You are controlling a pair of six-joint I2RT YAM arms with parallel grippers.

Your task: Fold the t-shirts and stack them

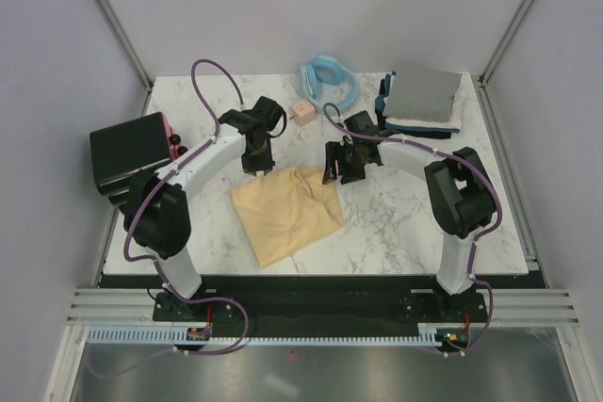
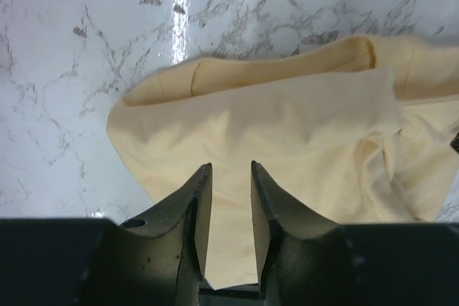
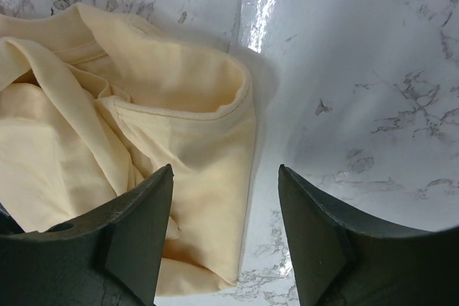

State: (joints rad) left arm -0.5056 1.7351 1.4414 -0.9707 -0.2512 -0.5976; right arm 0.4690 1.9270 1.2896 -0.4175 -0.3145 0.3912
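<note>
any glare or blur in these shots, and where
Left wrist: a white glare streak on the table above the yellow shirt; the left claw is dark, showing little detail. Right wrist: a similar glare patch on the marble; the shirt is sharp. Top external: even light, only faint shadows, no glare.

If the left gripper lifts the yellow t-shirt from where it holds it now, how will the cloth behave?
Probably floppy: the yellow t-shirt lies in soft folds, so it should hang limp from the left gripper. Likely light: the cloth looks thin. On the glossy marble table its trailing part may slide easily.
</note>
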